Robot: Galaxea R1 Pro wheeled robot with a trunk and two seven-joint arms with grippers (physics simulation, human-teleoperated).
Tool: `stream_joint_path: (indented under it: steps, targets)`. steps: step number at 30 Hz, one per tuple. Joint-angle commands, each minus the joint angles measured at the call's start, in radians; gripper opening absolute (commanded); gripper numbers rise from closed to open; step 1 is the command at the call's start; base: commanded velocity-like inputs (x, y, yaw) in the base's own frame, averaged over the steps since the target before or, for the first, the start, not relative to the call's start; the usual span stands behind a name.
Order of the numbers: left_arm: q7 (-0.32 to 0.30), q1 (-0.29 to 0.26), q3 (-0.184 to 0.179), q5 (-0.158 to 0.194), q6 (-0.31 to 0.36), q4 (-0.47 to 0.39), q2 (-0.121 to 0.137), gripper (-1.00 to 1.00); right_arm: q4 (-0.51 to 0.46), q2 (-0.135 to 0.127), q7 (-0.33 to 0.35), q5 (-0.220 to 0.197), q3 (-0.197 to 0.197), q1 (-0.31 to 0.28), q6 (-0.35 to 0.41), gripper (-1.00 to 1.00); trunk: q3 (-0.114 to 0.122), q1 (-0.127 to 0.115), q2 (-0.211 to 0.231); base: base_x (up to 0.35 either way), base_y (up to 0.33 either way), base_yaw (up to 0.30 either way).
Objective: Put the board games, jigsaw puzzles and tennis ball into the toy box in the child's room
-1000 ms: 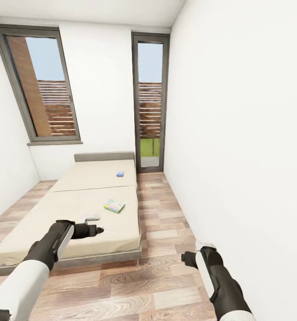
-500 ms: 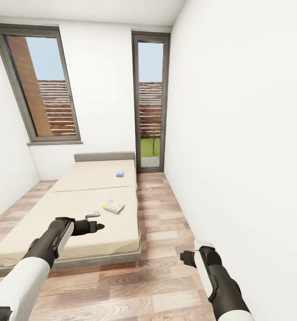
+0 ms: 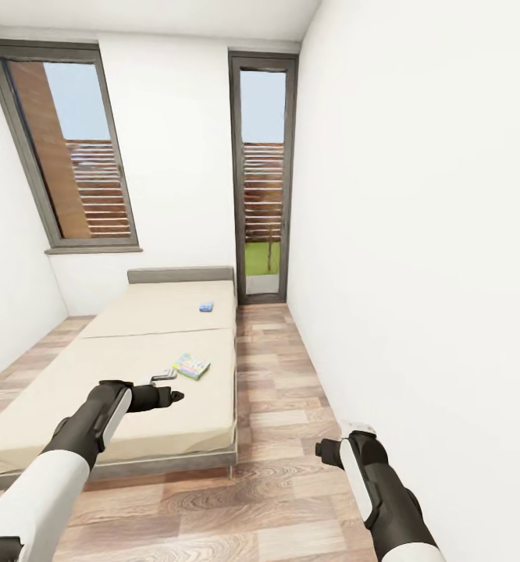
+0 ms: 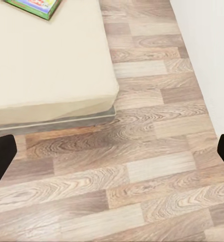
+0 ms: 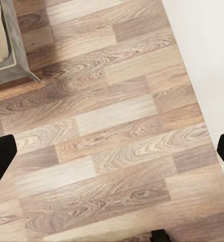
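1. The left gripper (image 3: 166, 386) was held out ahead of the robot above the floor, short of the near end of the bed (image 3: 73, 406). Its fingers were spread wide with nothing between them: in the left wrist view the dark fingertips (image 4: 1, 156) stood at the two side edges, with bare floor in the gap. I judged it was carried open so as to be ready for a pick.

2. Just beyond that gripper, on the mattress, lay the nearer board game (image 3: 191, 366), a flat box printed in green, yellow and red. It lay flat and apart from the fingers, within what looked an easy reach forward. A corner of it showed in the left wrist view (image 4: 34, 7).

3. Well beyond it, near the grey headboard (image 3: 180, 275), lay the blue board game (image 3: 206, 307), also flat on the mattress. I judged the base would need to come closer for that one.

4. The right gripper (image 3: 330, 446) hung low at the robot's side over the wood-plank floor (image 3: 283, 375), near the white wall (image 3: 416, 234). Its fingers were likewise parted and empty, the tips (image 5: 2, 154) at the edges of its wrist view, seemingly parked out of the way.

5. The bed's metal corner (image 5: 13, 55) lay off to its inner side.
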Motion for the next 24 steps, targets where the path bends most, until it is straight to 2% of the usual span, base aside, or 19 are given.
stream_joint_path:
  steps: [1,13,24]
  targets:
    - [0.0,-0.001,0.001,0.006,0.007,-0.001,0.0,1.0,-0.001,0.001,-0.008,-0.01,-0.001,-0.001,0.002,1.0,-0.002,0.001,-0.002,0.028,-0.049,0.0]
    - [0.002,-0.001,0.007,0.006,0.008,-0.001,0.0,1.0,-0.001,0.001,-0.009,-0.003,0.0,-0.001,0.003,1.0,-0.002,0.001,-0.002,0.005,0.009,0.011]
    - [0.001,-0.001,0.006,0.006,0.009,-0.001,0.0,1.0,-0.001,0.001,-0.009,-0.002,0.0,-0.001,0.002,1.0,-0.002,0.001,-0.002,0.075,0.015,0.244]
